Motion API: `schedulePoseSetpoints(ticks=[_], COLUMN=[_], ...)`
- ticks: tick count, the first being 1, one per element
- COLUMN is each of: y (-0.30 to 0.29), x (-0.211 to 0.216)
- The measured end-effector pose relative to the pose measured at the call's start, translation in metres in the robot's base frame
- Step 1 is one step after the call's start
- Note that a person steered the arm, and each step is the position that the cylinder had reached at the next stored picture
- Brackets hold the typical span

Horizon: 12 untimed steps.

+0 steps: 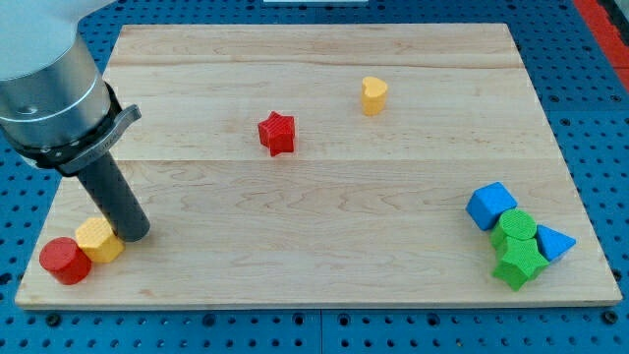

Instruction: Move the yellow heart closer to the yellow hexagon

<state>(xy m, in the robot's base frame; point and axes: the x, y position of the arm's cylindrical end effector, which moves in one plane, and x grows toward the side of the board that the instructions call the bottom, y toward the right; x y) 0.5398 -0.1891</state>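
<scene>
Smooth yellow heart (pixel 373 94) on pale wood, far from yellow hexagon (pixel 97 239).

On the wooden desk (pixel 324 197) we see our tip (pixel 136 234) at the view's lower left, touching or just beside the yellow hexagon (pixel 98 239), on its right. A red cylinder (pixel 65 261) sits against the hexagon's left side. The yellow heart (pixel 373 95) stands well apart, near the view's top, with a red star (pixel 277 133) to its left. At lower right cluster a blue cube (pixel 490 206), green cylinder (pixel 515 229), green star (pixel 520 264) and blue triangle (pixel 552 243).
</scene>
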Motion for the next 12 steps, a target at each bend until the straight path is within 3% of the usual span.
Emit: schedulePoseSetpoints(ticks=[2,7,10,12], y=[0.053,0.216,0.312,0.309], x=[-0.009,-0.089,-0.16,-0.211])
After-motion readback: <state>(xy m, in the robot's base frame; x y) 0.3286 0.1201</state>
